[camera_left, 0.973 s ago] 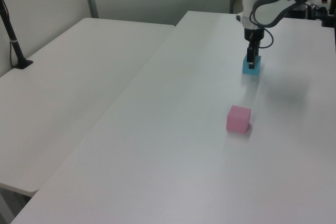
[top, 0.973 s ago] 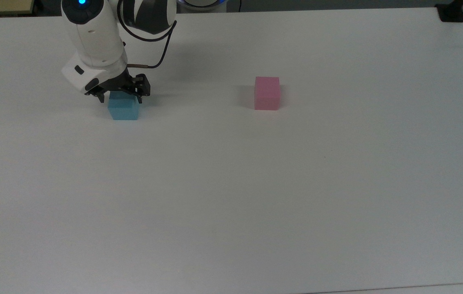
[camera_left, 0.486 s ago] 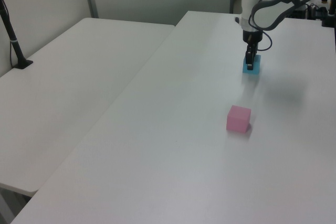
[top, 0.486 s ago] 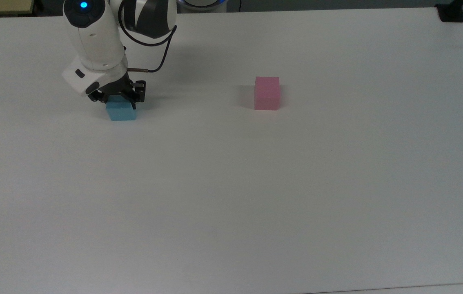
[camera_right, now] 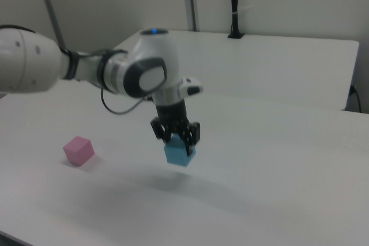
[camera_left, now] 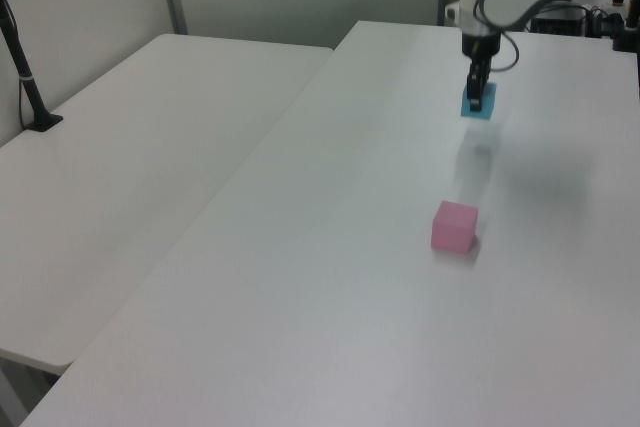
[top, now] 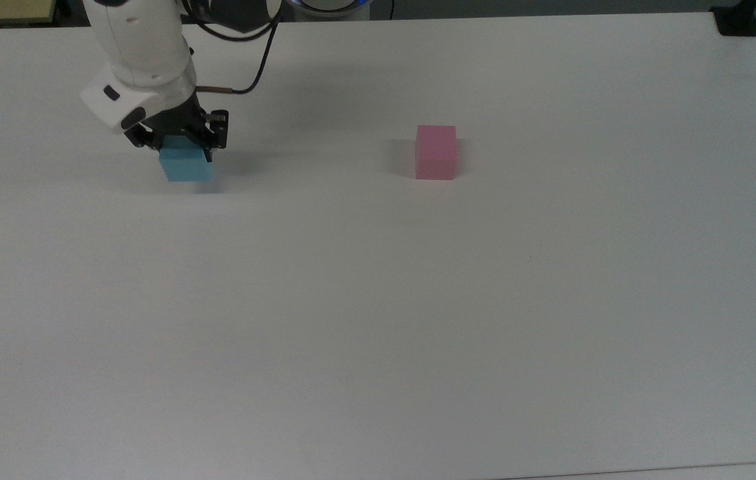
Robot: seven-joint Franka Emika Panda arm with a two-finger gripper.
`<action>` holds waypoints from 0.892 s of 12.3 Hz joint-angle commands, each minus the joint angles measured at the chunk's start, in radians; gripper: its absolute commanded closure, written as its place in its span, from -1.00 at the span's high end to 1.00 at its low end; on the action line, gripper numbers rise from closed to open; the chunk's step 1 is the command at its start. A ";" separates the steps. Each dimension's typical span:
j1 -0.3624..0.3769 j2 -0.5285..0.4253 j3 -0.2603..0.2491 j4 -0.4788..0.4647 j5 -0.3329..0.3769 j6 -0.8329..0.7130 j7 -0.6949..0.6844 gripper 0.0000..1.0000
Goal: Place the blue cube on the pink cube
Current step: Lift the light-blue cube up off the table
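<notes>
Arm reaching in, tool pointing straight down

The white arm bends at a grey elbow joint and its wrist drops vertically to the black two-finger tool [top: 181, 143] [camera_left: 477, 99] [camera_right: 176, 137], whose fingers are closed against opposite sides of the blue cube [top: 185, 163] [camera_left: 479, 105] [camera_right: 180, 153], holding it clear of the desk [top: 378, 300] [camera_right: 259, 165] in the right view, shadow beneath

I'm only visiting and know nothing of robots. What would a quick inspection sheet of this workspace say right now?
Surface: white table, bare apart from the cubes.
Job's things: blue cube held above the table, shadow beneath; pink cube resting on the table, apart, nothing on it.
Clutter: nothing seen.
Grippers: gripper, jaws shut on the blue cube.
Cables: black cable looping off the arm.
Surroundings: second white table alongside; grey wall panels.
</notes>
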 commanded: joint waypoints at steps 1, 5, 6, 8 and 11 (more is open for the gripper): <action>0.027 -0.077 0.003 0.182 0.007 -0.267 -0.009 -0.75; 0.045 -0.078 0.006 0.368 0.050 -0.456 -0.003 -0.67; 0.056 -0.077 0.012 0.367 0.050 -0.454 0.002 -0.67; 0.118 -0.077 0.020 0.358 0.047 -0.443 0.101 -0.67; 0.255 -0.095 0.024 0.342 0.047 -0.440 0.235 -0.67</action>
